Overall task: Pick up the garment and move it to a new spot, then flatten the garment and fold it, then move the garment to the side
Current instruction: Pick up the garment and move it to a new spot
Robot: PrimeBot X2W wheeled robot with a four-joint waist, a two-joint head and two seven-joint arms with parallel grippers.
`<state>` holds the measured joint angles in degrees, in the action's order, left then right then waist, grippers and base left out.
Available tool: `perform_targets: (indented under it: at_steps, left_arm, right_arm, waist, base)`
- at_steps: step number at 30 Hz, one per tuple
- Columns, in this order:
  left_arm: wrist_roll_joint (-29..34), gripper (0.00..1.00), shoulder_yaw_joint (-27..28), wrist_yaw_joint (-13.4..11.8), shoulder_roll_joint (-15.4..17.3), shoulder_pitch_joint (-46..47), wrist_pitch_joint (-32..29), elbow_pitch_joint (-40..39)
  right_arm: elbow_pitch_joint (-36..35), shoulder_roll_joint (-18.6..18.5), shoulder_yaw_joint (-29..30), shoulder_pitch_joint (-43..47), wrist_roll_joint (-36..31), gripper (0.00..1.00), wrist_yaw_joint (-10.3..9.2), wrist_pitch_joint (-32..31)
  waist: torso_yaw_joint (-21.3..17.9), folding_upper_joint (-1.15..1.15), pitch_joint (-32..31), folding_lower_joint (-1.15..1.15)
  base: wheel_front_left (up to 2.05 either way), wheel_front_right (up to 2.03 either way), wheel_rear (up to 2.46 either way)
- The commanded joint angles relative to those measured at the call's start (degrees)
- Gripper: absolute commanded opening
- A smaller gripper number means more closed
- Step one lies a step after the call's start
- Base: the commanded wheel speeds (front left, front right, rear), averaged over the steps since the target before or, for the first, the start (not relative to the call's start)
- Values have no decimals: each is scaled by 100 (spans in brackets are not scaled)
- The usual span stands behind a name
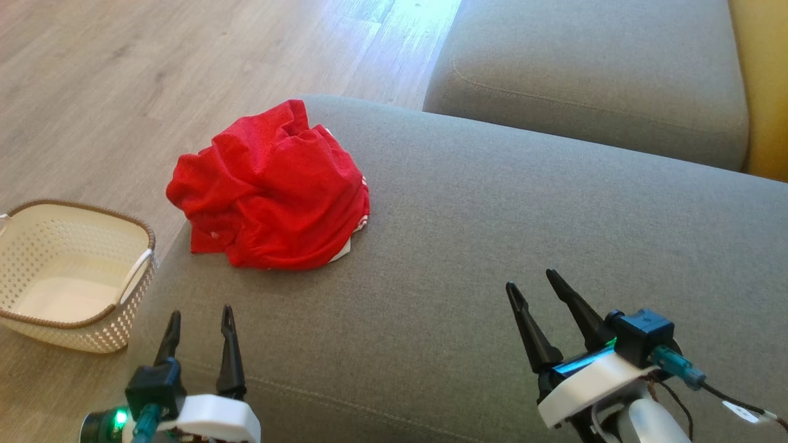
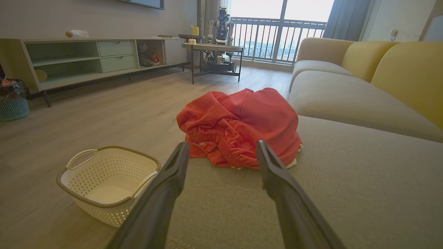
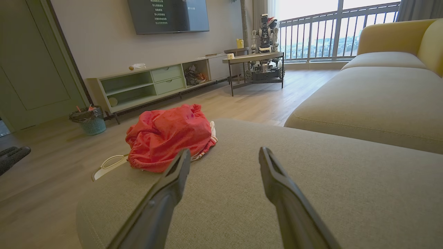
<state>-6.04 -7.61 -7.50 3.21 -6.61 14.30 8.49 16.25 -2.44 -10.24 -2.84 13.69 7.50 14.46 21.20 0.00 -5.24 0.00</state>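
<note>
Left hand [image 1: 201,311] spread, short of garment [image 1: 271,191]; crumpled, axis unclear.

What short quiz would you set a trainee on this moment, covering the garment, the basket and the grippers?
1. What does the red garment rest on?
2. True or false: the cream basket holds clothes.
3. The left gripper and right gripper are: A) both open and empty; B) both shut; C) left shut on the garment.
Key: 1. the grey sofa cushion, near its edge; 2. false, it is empty; 3. A.
</note>
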Motion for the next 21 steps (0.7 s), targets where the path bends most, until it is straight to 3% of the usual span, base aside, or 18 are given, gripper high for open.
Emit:
perform_targets:
  at_steps: [1, 12, 17, 21]
  left_arm:
    - [89, 100, 201, 32, -11, 214, 70, -196]
    - [-8, 100, 409, 278, 347, 592, 5, -19]
    - [-294, 100, 628, 598, 753, 1370, -609, -16]
    - [-562, 100, 723, 993, 1167, 2205, -1342, 142]
  right_arm:
    - [-149, -43, -139, -180, 44, 100, -1, 54]
    - [-218, -43, -93, -284, 15, 100, -1, 54]
    - [-379, -43, 72, -501, -176, 100, -1, 54]
    - [-528, -43, 181, -703, -337, 100, -1, 53]
  waist:
    - [6, 0, -2, 0]
    - [-251, 0, 298, 0]
    - [-473, 0, 788, 0]
    - [-667, 0, 1187, 0]
  base:
    - [0, 0, 0]
    - [0, 0, 0]
    - [0, 0, 0]
    - [0, 0, 0]
